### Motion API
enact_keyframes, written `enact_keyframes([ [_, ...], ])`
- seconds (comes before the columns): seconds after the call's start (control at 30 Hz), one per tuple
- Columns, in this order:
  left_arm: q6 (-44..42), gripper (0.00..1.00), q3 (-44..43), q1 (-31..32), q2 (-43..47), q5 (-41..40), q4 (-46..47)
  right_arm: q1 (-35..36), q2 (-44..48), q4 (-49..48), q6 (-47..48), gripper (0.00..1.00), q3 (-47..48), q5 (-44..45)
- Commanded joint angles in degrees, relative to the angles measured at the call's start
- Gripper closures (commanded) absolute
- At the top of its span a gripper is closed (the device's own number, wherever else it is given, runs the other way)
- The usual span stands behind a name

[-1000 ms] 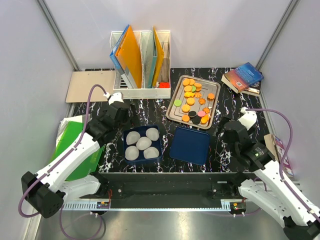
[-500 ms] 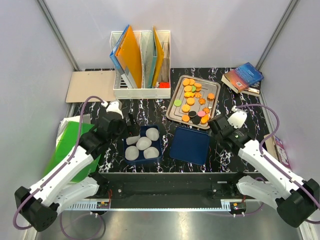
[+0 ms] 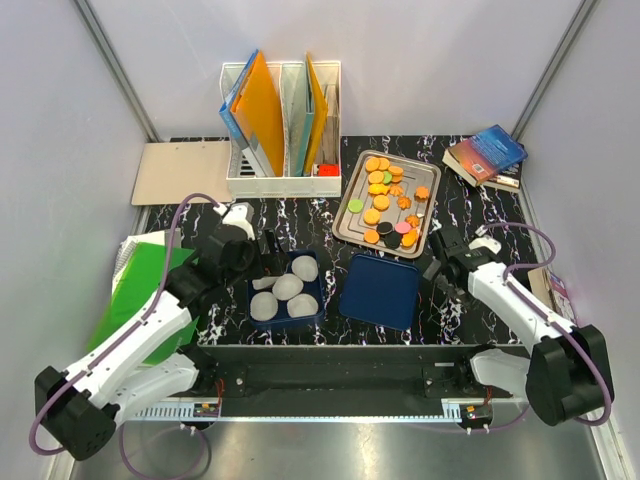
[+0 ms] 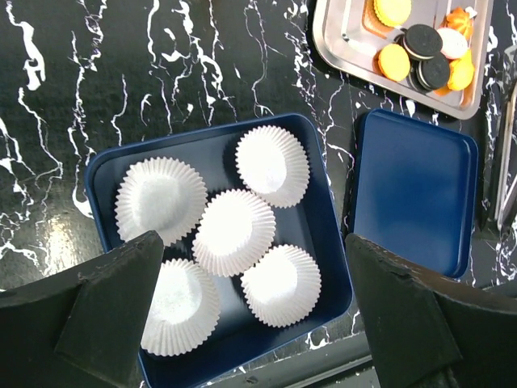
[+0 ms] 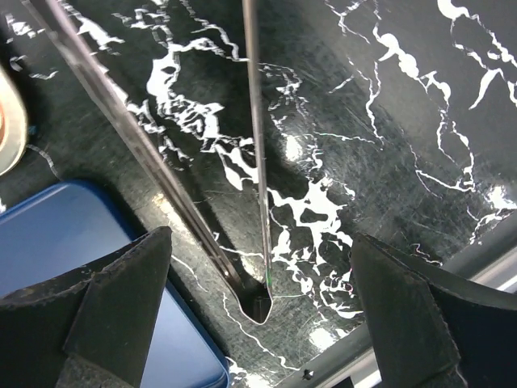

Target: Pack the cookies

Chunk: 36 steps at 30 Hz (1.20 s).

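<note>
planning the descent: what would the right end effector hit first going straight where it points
Most likely the metal tongs lying on the black table, between the right end effector's open jaws; depth unclear.

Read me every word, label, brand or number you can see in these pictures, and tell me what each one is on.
No text is legible in any view.
books: there is cover print, but it is too small and blurred to read.
printed paper at the table's right edge: too small to read.
black cookies: embossed pattern only, with no letters that can be made out.
</note>
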<state>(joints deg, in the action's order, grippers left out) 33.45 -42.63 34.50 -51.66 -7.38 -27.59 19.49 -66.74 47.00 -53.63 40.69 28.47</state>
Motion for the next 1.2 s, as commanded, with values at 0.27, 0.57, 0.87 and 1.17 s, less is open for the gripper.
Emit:
enact_keyframes([
  [0.27,-0.84,0.01,-1.31,0.13,2.44,3.95,3.16,-2.96,-1.64,-4.90,4.67,0.00,1.68,-3.42],
  [0.57,-0.41,0.01,-1.05,0.04,1.56,4.56,3.42,-3.14,-9.36,-8.94,7.22,0.01,2.11,-3.60],
  [0.87,-0.32,0.01,-1.05,0.04,2.09,3.60,2.63,-8.32,-17.72,-10.35,10.12,0.00,4.75,-8.25],
  [1.17,-0.14,0.01,-0.96,0.04,1.82,3.16,1.67,-12.10,-21.15,-10.18,12.67,0.05,6.25,-10.71],
])
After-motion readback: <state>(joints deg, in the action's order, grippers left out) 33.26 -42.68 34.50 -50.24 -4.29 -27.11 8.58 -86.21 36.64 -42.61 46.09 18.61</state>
